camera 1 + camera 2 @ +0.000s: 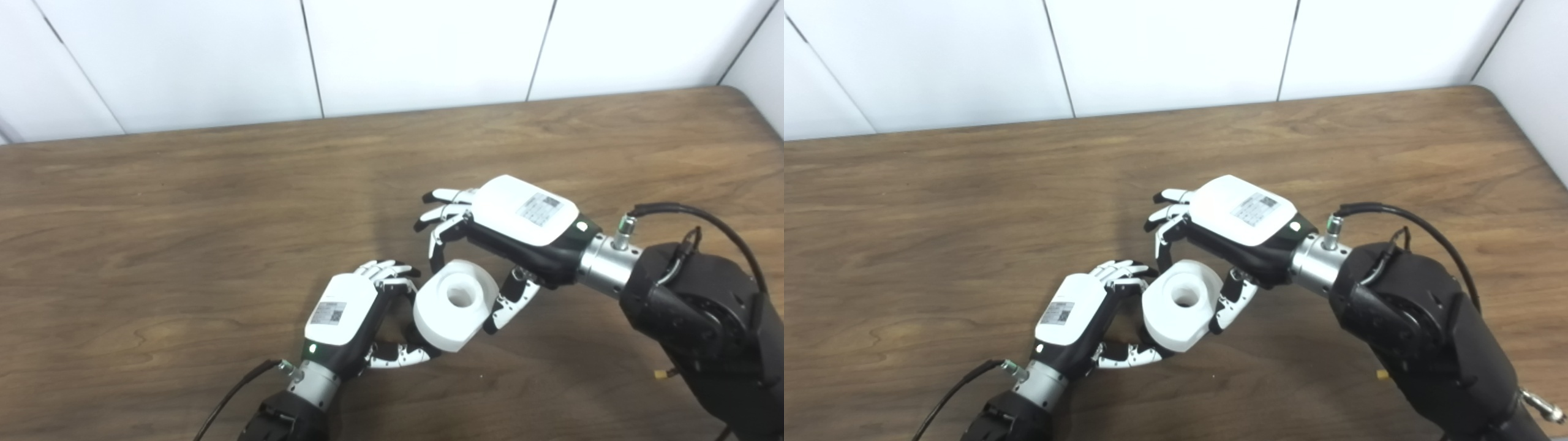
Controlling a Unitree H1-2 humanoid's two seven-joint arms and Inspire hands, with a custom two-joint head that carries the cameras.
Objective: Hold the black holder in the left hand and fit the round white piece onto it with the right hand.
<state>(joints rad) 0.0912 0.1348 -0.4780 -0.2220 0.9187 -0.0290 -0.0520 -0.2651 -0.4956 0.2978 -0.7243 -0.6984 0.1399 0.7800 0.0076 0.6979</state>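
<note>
Brown wood-grain table (184, 245) filling most of the view, spreading under and all around the fingers, with a rounded corner at far right well beyond them. White panelled wall (422, 55) behind the table's far edge, well past the fingertips, split by thin dark seams (312, 58) running down to the tabletop. Small pale speck (1213, 377) on the wood just below the fingers, near side.
</note>
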